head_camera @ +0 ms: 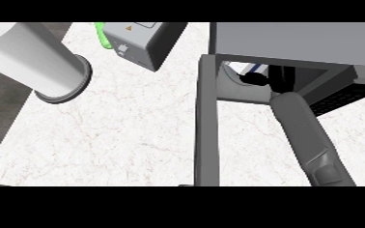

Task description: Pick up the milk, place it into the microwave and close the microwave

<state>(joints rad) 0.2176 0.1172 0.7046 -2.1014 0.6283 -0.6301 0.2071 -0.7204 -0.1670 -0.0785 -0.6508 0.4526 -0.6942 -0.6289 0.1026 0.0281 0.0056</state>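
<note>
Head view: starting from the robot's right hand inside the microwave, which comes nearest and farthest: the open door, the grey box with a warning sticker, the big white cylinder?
From the right hand:
1. Open grey microwave door, just left of it.
2. Grey box, upper middle.
3. White cylinder, far left.

The white marbled counter [128,135] carries an open microwave [285,38], a grey box [146,41] and perhaps a white cylinder [50,67].

Grey right forearm [306,135] ends in black hand [279,77].
</note>
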